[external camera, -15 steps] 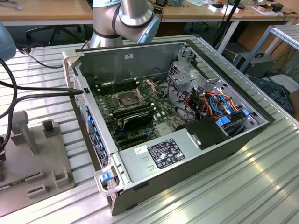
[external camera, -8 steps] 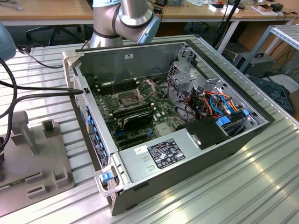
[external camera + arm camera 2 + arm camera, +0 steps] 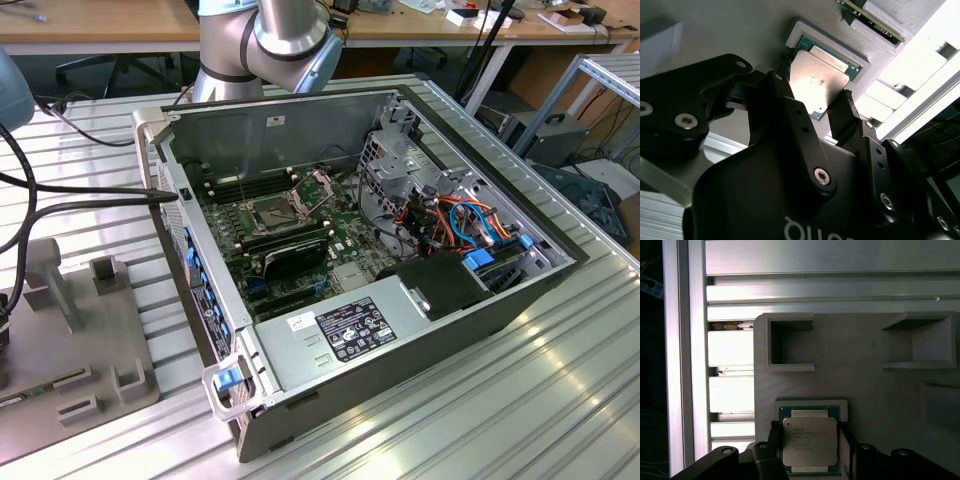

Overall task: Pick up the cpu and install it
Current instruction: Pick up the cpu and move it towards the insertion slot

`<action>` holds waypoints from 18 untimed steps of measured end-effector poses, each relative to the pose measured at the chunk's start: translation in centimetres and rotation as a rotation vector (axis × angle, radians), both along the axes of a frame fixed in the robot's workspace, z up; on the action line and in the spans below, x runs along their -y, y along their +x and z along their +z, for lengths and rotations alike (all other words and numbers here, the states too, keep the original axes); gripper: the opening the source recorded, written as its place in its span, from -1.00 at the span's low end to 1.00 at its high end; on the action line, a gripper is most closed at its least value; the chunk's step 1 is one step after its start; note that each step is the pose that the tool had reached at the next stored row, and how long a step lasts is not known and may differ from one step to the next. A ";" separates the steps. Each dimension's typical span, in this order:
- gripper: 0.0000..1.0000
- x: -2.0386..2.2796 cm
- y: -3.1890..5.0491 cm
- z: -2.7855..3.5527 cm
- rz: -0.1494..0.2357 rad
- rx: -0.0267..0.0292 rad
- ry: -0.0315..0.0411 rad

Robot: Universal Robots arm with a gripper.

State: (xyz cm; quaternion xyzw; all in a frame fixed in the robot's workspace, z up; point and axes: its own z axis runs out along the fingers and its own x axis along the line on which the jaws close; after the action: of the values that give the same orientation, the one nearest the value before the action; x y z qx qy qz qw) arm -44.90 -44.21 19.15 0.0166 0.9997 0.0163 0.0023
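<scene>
my end effector [image 3: 809, 429] right over cpu [image 3: 809, 446], fingers [image 3: 776, 440] apart, one each side, not clamped. cpu flat in grey tray [image 3: 865, 355] pocket.

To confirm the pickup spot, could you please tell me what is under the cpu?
The cpu lies in a rimmed pocket of the grey fixture. The pocket floor beneath is covered.

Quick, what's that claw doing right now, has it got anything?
Claw: down around the cpu, which lies in its recess in the grey holder; gripping or not cannot be told.
</scene>
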 end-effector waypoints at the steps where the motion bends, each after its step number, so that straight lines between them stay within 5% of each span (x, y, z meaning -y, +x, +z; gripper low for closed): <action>1: 0.09 0.00 0.00 0.00 0.000 0.0000 0.0000; 9: 0.09 -0.01 0.01 0.07 0.000 0.0008 0.0006; 18: 0.09 -0.01 0.00 1.27 0.000 0.0001 0.0001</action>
State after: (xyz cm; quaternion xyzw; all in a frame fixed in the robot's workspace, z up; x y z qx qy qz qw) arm -44.90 -44.21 20.42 0.0167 0.9997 0.0163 0.0024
